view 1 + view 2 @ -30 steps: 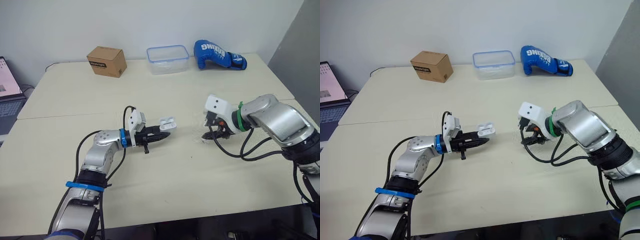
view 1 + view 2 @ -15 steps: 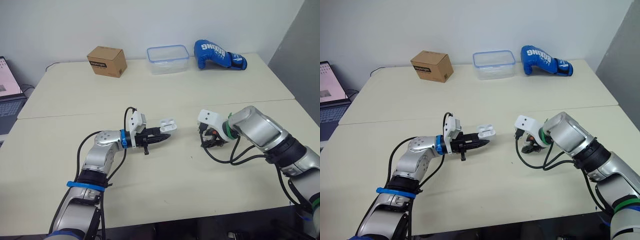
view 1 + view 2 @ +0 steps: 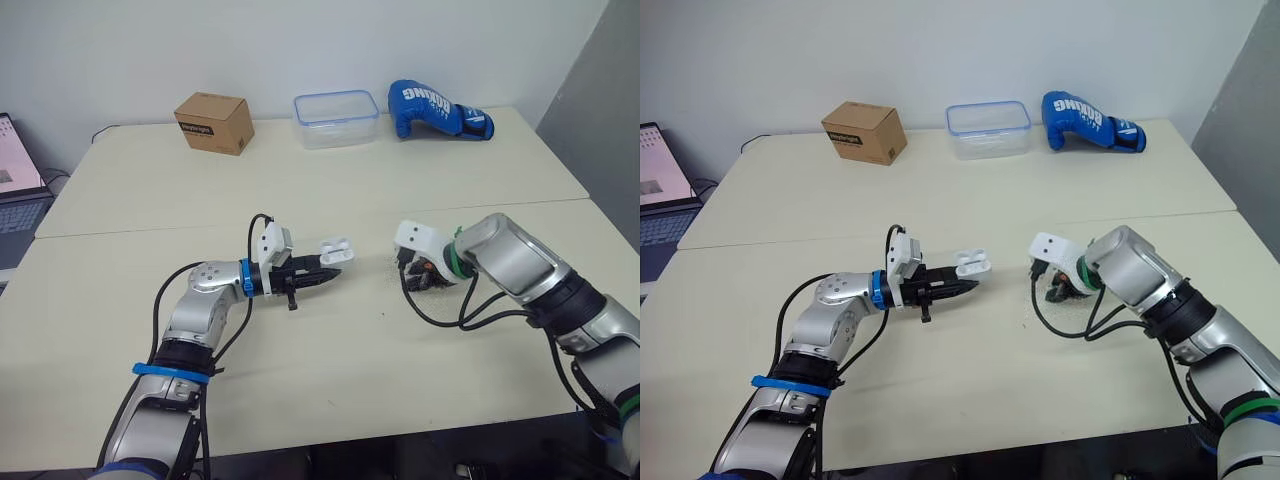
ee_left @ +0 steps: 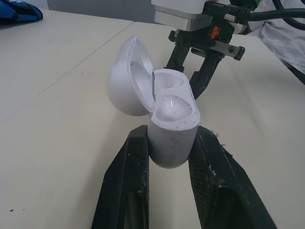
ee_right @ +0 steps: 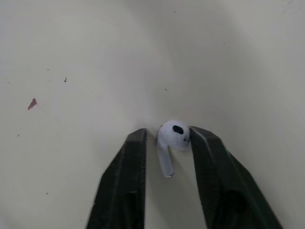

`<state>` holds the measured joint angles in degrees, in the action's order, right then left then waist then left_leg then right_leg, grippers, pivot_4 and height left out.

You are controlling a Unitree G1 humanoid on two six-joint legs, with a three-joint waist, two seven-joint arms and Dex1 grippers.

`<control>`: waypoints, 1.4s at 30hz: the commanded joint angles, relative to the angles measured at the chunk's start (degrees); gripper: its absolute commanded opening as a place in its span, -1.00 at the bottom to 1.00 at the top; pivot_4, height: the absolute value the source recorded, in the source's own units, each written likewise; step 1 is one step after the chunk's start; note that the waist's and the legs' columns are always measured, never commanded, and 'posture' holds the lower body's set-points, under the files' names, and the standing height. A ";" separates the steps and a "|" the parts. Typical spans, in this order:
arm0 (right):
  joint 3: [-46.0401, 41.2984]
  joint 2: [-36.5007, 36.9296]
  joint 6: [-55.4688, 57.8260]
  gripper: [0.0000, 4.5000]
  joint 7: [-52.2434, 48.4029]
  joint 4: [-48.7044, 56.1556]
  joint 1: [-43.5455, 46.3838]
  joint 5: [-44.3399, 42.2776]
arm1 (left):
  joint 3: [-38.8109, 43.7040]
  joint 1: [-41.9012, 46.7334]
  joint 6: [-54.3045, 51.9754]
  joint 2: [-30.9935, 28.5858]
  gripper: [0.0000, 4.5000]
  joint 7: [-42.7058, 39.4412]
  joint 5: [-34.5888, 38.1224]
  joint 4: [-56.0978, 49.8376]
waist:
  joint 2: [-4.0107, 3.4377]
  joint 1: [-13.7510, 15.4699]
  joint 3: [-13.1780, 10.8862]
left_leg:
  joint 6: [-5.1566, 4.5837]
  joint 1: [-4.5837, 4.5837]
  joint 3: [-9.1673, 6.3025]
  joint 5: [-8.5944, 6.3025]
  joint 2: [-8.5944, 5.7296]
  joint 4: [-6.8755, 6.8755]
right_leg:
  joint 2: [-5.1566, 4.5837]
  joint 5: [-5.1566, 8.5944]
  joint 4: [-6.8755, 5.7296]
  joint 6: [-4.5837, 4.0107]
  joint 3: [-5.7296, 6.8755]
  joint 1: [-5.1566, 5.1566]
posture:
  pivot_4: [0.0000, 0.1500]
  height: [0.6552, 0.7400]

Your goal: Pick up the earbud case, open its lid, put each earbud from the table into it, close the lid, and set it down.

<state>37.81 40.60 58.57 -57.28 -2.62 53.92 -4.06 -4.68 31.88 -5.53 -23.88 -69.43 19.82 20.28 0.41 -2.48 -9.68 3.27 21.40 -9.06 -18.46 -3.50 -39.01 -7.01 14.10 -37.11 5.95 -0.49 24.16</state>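
Earbud pickup in hand: right claw (image 5: 168,142) closing on small white plastic earbud (image 5: 174,133) at beige worktop (image 3: 330,370). Left claw (image 3: 326,275) grips open white oval earbud case (image 4: 159,102) above the worktop. Next: carry the earbud across and seat it stem-first in a well.

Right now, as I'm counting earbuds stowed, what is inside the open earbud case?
Both wells of the earbud case look empty, the lid swung back. Their depths are hidden. One earbud sits between the fingers of the right gripper.
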 commanded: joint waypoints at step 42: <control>-5.98 10.74 -21.17 -0.48 -17.21 2.96 -8.30 8.11 | 0.95 5.00 3.44 0.49 -0.66 -4.19 -1.21 4.93 | 0.01 0.55 0.00 | 0.00 0.02 0.03 0.00 -0.01 -0.01 | -0.01 0.00 0.03 0.01 0.02 -0.01 | 1.00 0.78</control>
<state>33.76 51.21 37.61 -73.82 -0.50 45.72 3.52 -4.96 35.76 -2.95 -22.83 -73.22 17.92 25.90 0.42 -1.93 -9.67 3.27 21.42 -9.03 -18.45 -3.51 -39.01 -7.02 14.10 -37.08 5.96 -0.47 24.15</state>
